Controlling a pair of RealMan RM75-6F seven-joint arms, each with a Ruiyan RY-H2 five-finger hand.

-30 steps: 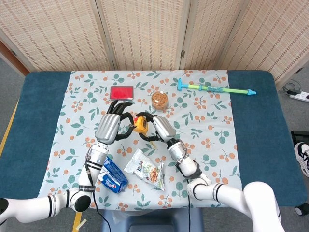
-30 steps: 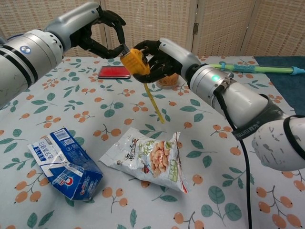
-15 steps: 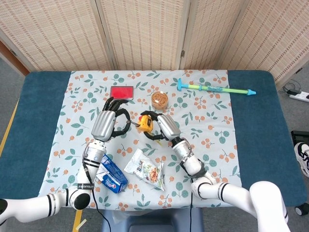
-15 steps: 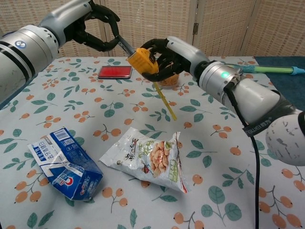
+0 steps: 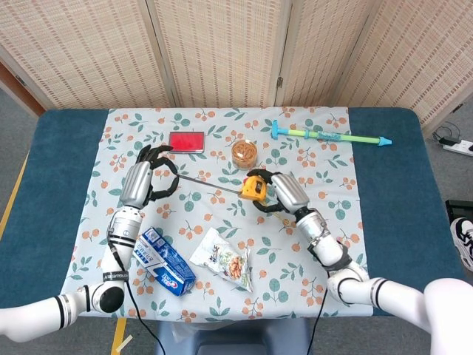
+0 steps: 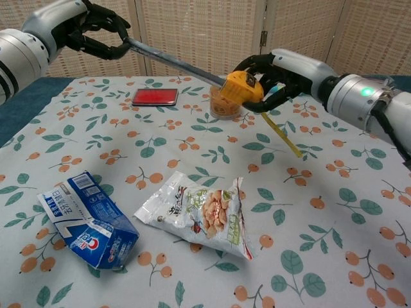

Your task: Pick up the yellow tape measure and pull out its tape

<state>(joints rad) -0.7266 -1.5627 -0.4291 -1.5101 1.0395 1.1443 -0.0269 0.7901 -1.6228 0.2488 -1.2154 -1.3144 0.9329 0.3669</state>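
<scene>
While the tape measure (image 6: 240, 87) is held clear of the counter (image 6: 359, 212) in the right hand (image 6: 277, 72), its tape (image 6: 174, 59) is seen stretched well out toward the left hand (image 6: 90, 29), whose fingers are closed on the tape's end. A second ago the two hands were almost touching and hardly any tape showed between them; since then they have been drawn apart, the case carried to the right and the end to the left, so a long grey span is now strung in the air between them. A yellow strap (image 6: 280, 133) is left dangling below the case. By this the pull may be judged still under way; further extension remains. Behind the case a snack cup (image 5: 244, 153) is seen, with a red box (image 5: 185, 141) near the left hand. Nearer the robot lie a snack bag (image 6: 200, 212) and a blue pack (image 6: 87, 219), both well below the stretched tape.
</scene>
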